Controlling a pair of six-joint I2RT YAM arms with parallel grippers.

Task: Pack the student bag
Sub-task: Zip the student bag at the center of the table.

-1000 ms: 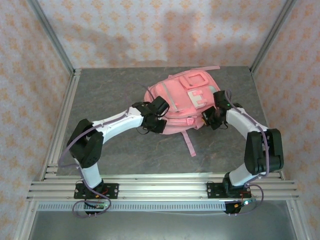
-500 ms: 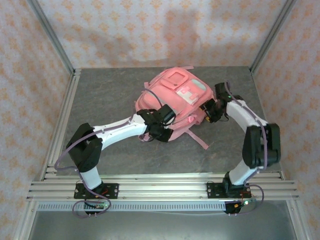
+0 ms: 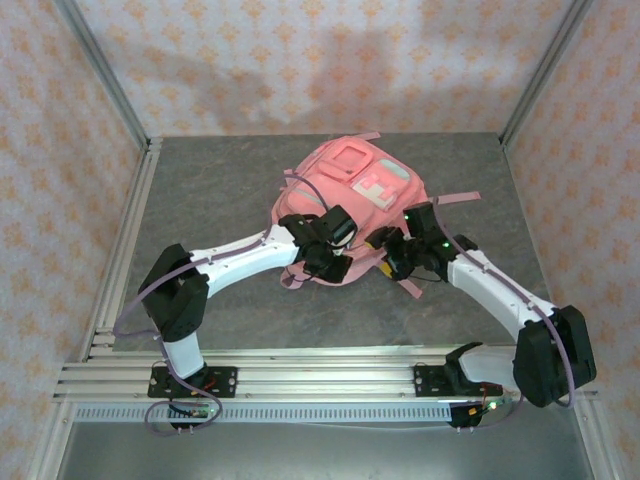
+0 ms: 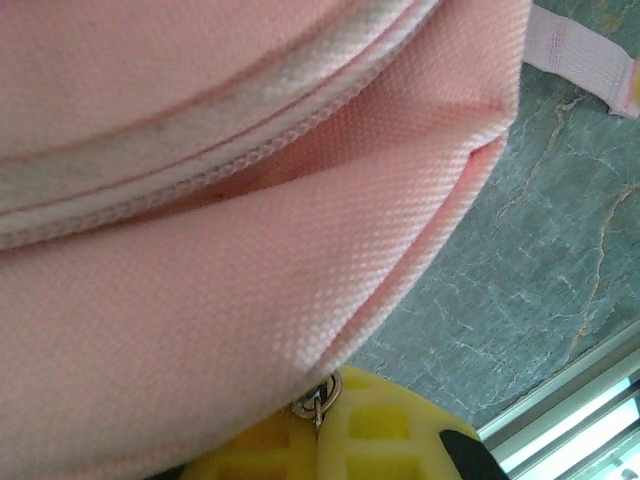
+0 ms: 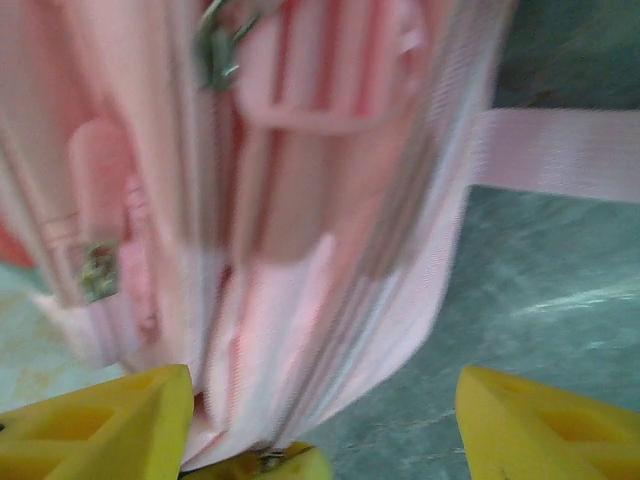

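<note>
Nearest, both arms reached out from the near rail over the grey stone-look table (image 3: 200, 200) and met at the near side of the student bag (image 3: 350, 185). It lay mid-table, a little toward the far side, front pockets up. Left gripper (image 3: 326, 252) was closed tight at the bag's near-left edge. Its wrist view showed pink weave and a piped seam pressed against one yellow fingertip (image 4: 380, 435), with a small metal ring (image 4: 315, 405) beside it, so I judged it was pinching the zip pull's ring there. Right gripper (image 3: 393, 256) stood spread, its yellow fingers (image 5: 100, 425) wide apart with the bag's rounded near corner between them and nothing pinched; that view was blurred. One loose strap (image 3: 410, 286) lay just by the right gripper, and another (image 3: 458, 198) lay off the bag's right side. Judgement: the step in hand looked like getting a second hold on the bag to open it. To do it well: use the left hold as an anchor and set the right fingers on a zip pull, not a fold of cloth or the strap. Close only once squarely astride it, then draw along the zip line rather than upward. To either side of the bag, bare table ran to the patterned back wall (image 3: 320, 60).
</note>
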